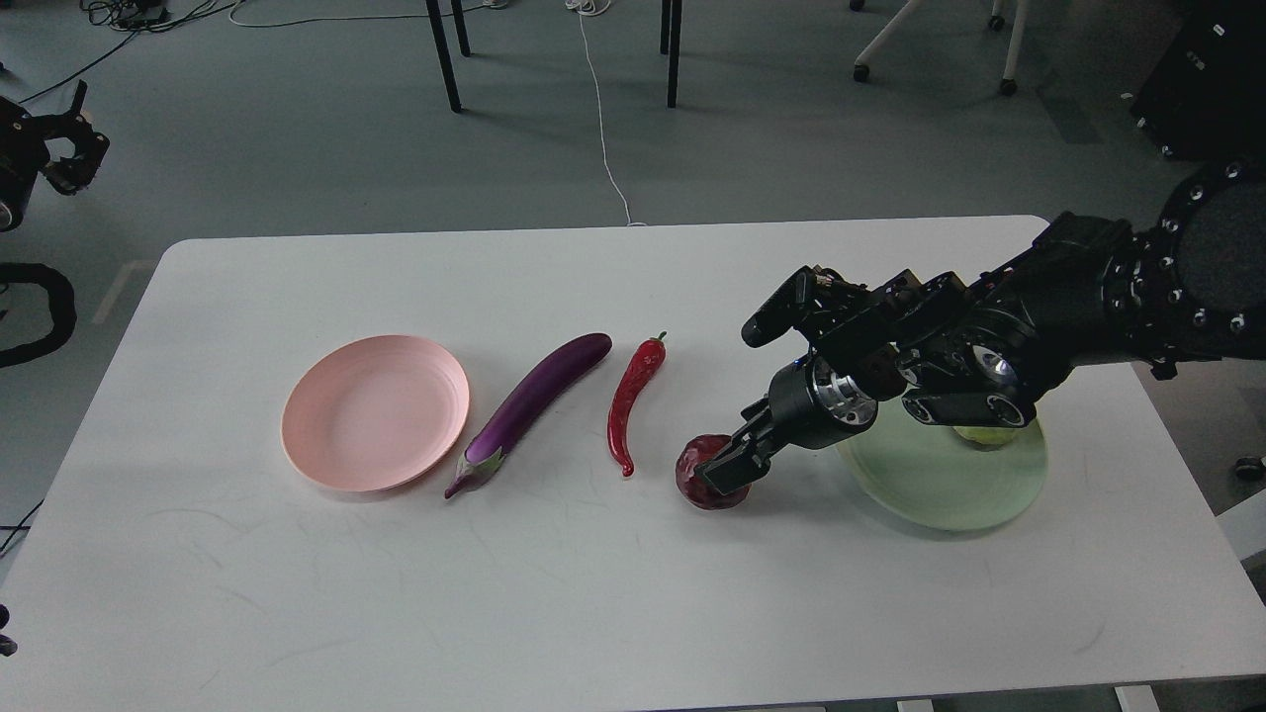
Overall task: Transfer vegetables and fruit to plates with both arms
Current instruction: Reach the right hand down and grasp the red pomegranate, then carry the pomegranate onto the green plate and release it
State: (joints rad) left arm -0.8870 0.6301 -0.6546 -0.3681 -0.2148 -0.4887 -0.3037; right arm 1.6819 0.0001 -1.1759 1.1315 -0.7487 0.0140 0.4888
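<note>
The dark red pomegranate-like fruit (pixel 700 473) sits on the white table (pixel 593 593), left of the mint green plate (pixel 940 489). My right gripper (pixel 727 467) is down on the fruit's right side, its dark fingers against it; I cannot tell whether they grip it. The yellow-green fruit (pixel 989 436) lies on the green plate, mostly hidden by my right arm. The purple eggplant (pixel 534 400) and the red chili pepper (pixel 631 396) lie side by side right of the empty pink plate (pixel 374 410). My left gripper (pixel 74 138) hangs open off the table's far left.
My bulky right arm (pixel 989 346) reaches over the green plate from the right edge. Chair and table legs (pixel 445 59) and a white cable (pixel 603 129) are on the floor beyond the table's far edge.
</note>
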